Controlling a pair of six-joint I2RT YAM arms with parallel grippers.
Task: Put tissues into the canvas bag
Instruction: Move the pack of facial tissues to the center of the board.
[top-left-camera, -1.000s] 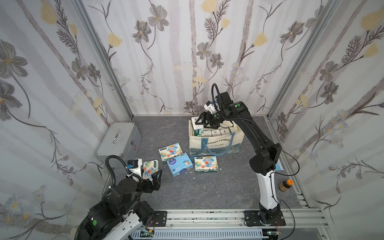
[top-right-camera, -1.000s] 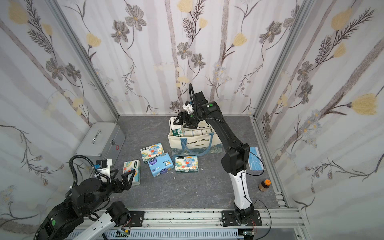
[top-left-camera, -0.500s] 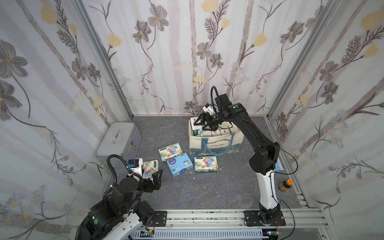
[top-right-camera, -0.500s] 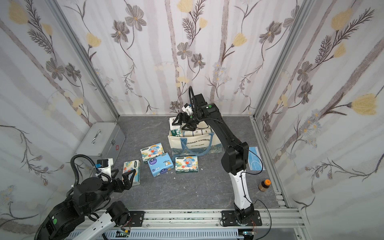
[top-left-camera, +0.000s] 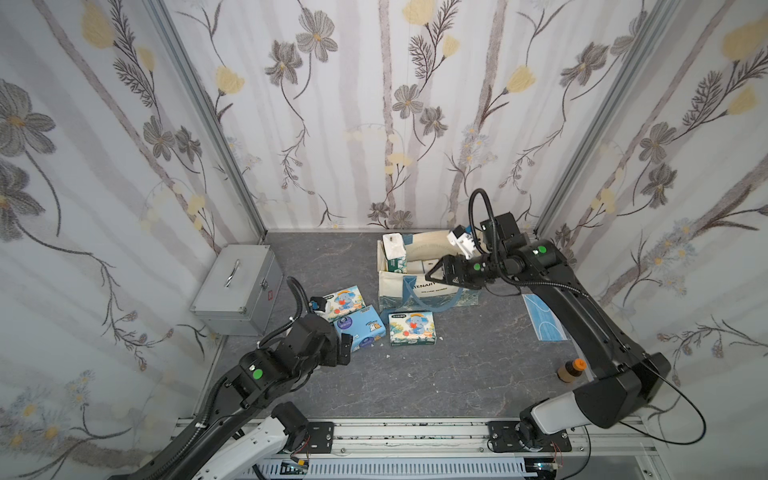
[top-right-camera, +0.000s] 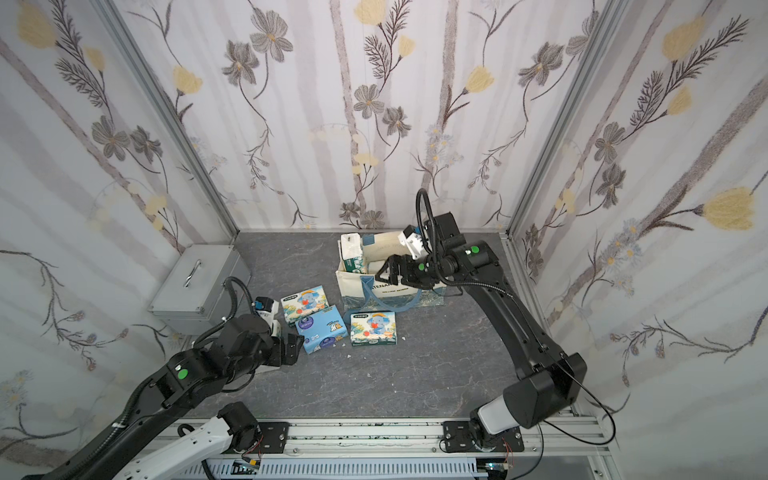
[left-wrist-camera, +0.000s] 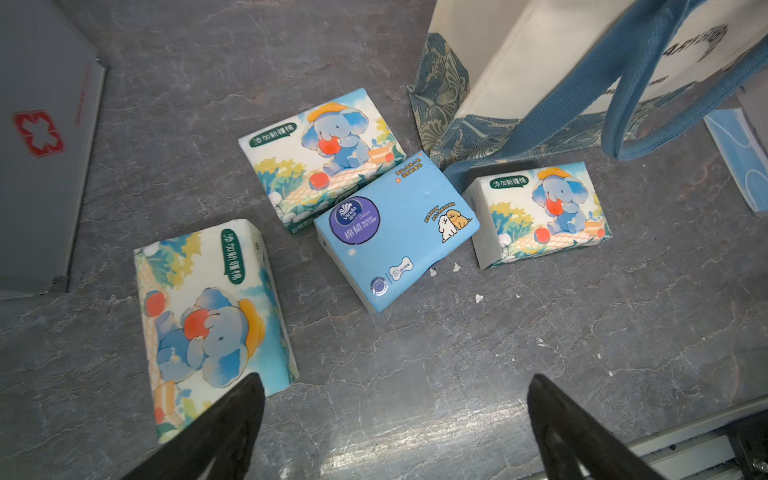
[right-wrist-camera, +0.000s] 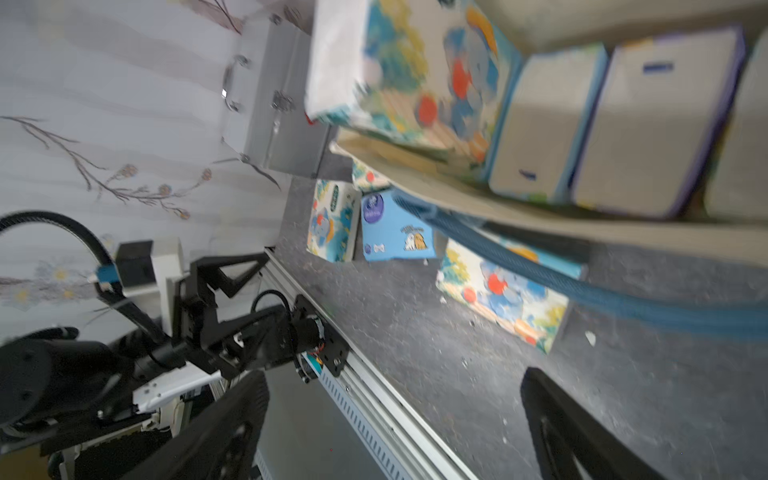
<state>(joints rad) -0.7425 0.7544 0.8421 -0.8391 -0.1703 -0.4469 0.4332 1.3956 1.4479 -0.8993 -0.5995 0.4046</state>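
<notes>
**While four packs lie outside the bag, both hands hang empty**

As I watch, the right hand (right-wrist-camera: 392, 374) hovers at the front rim of the bag (top-left-camera: 390, 286), fingers spread wide with nothing between them. Inside the bag a row of packs (right-wrist-camera: 652, 124) stands on edge, and an upright pack (top-left-camera: 394, 251) pokes out at the end nearest the case (top-left-camera: 237, 286). On the table (top-left-camera: 457, 374) in front of the bag lie an elephant pack (top-left-camera: 411, 328), a blue pack (top-left-camera: 359, 330) and, against that one, a second elephant pack (top-left-camera: 343, 301). Farther from the bag lies a fourth pack (left-wrist-camera: 208, 316), partly under one finger of the left hand (left-wrist-camera: 395, 380), which hangs over the table spread wide and holding nothing.
</notes>
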